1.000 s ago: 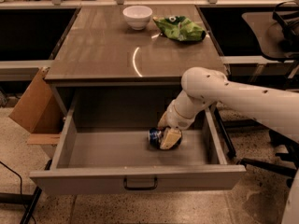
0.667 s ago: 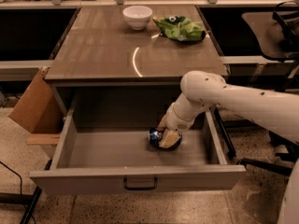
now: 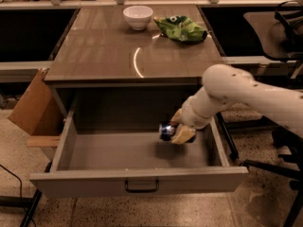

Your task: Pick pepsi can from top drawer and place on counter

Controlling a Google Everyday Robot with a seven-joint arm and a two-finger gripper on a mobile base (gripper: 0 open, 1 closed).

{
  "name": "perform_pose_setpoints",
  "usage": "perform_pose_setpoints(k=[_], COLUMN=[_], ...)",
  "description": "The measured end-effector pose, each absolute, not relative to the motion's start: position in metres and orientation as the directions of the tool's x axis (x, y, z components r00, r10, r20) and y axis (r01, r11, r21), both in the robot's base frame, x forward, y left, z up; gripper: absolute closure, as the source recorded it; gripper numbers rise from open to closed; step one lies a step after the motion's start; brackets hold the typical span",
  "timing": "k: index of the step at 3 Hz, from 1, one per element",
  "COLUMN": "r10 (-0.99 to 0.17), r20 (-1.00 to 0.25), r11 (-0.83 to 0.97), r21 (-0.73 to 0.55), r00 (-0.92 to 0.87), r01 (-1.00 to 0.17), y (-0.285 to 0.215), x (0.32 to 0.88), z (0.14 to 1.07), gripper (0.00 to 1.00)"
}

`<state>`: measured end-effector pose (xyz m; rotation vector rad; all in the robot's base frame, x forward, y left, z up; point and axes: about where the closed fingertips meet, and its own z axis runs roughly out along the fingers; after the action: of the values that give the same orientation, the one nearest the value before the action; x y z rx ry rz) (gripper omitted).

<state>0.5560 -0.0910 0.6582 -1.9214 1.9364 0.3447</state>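
Note:
The top drawer (image 3: 118, 152) is pulled open, with a dark bar handle on its front panel. My white arm reaches into it from the right. My gripper (image 3: 176, 131) is shut on the dark-blue pepsi can (image 3: 166, 131) and holds it lying sideways, a little above the drawer floor at the right side. The tan fingers (image 3: 183, 134) cover much of the can. The counter (image 3: 118, 48) is the glossy brown top behind the drawer.
A white bowl (image 3: 138, 16) and a green snack bag (image 3: 182, 28) sit at the back of the counter. A tan cardboard panel (image 3: 33, 103) leans at the cabinet's left. A dark office chair (image 3: 284, 27) stands on the right.
My gripper has lifted the pepsi can off the drawer floor and moved it slightly up and to the right.

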Motion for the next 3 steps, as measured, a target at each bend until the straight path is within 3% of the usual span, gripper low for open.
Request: perform_pose_setpoints(k=[2, 3], r10=[-0.872, -0.872], r20=[-0.487, -0.487], r11=[0.119, 0.119], r21=[-0.305, -0.305], r00=[0.048, 0.048], r01=[-0.945, -0.945], y=[-0.159, -0.159], x=[0.555, 0.555], z=[0.768, 0.768], gripper=[1.0, 1.0])
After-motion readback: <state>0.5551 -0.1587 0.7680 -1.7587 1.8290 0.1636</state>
